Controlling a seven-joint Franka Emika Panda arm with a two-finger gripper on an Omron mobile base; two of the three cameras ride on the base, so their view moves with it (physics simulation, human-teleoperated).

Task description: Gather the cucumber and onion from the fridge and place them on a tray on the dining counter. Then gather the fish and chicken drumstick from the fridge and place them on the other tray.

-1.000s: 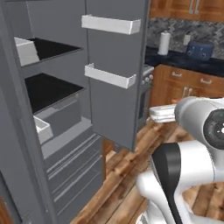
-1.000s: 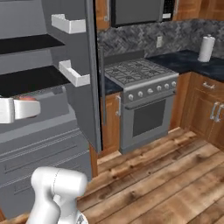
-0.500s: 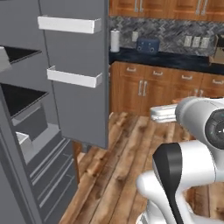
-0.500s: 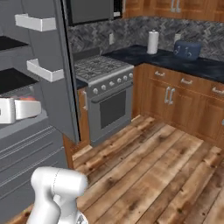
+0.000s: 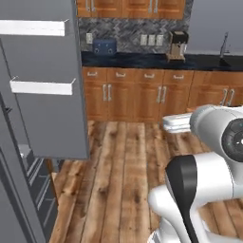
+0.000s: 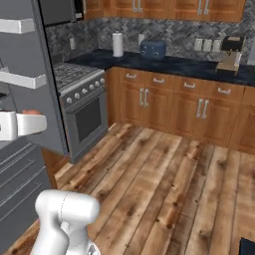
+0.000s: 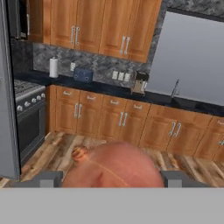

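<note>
Pinkish-brown onion clamped between the gripper finger pads, carried at the hand above the wooden floor, fridge door open at the left. Judged a carry step: onion out of the fridge and bound for a tray on the dining counter, neither yet identifiable. Next up: locating that counter, bringing the hand level over the tray, lowering before letting go.

A home kitchen: wooden cabinets under a dark worktop, a stove at nine o'clock, an open fridge door, a toaster, plank floor.
</note>
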